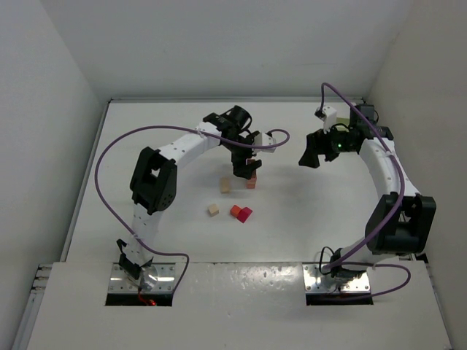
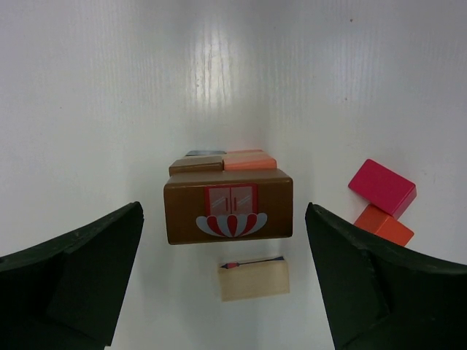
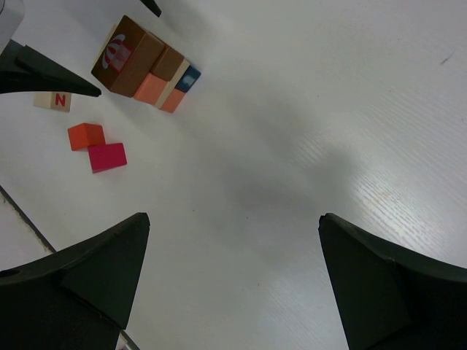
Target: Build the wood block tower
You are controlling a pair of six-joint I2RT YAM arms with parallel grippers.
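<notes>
Between the fingers of the left gripper (image 2: 222,206): jaws stood apart, with a gap either side of the brown top block (image 2: 228,211).
Hidden: that block covered most of the tower (image 3: 155,73) beneath; overhead, I saw the gripper mask its top.
Arm pose: left arm (image 1: 182,146) stretched forward, wrist aimed straight down over the tower.
Right gripper (image 3: 233,216): jaws gaped wide, empty, well right of the tower.
Tower axis: stood upright; top block's long side ran finger to finger.

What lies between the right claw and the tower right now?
Only bare white table separates the open right claw from the tower; the right wrist view shows it, the top view agrees.
</notes>
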